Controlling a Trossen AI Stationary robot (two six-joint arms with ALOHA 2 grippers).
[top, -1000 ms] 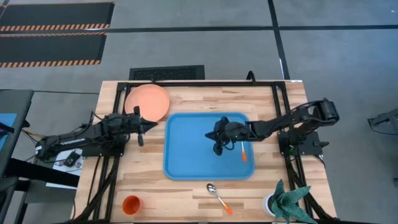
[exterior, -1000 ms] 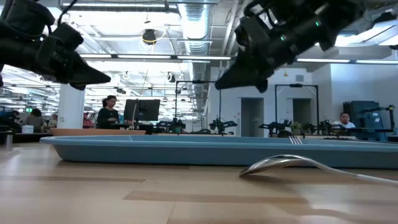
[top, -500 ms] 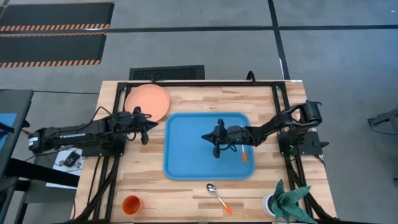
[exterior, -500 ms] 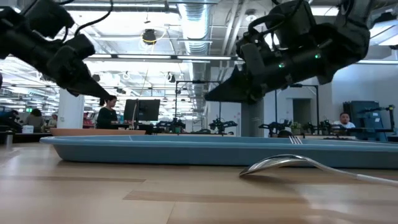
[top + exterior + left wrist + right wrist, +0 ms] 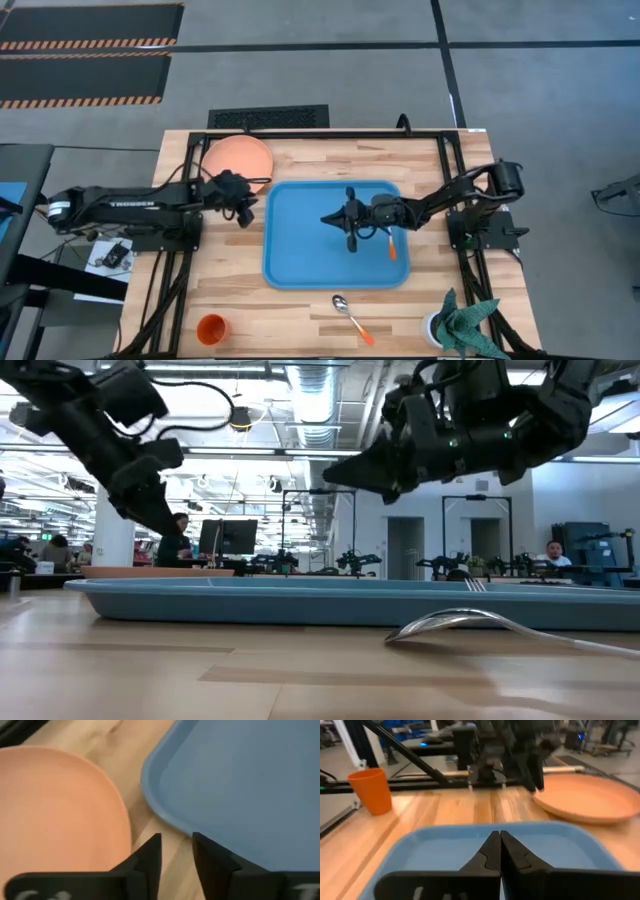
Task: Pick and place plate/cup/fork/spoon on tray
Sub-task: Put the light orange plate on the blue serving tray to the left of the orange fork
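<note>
The salmon plate lies flat on the table's far left, beside the blue tray. My left gripper hovers open over the wood between the plate's rim and the tray's far-left corner, touching neither. My right gripper hangs shut and empty above the tray's middle, pointing toward the table's left. The fork lies in the tray's right part. Near the front edge, the spoon lies on the wood. The orange cup stands at the front left.
A potted green plant stands at the front right corner. Black frame rails run along both sides of the table. Bare wood lies between the tray and the cup. People and desks show in the room beyond the table.
My left gripper has sunk lower over the gap between plate and tray, and has tipped to point down. My right gripper has shifted a little toward the left above the tray, risen and come level.
</note>
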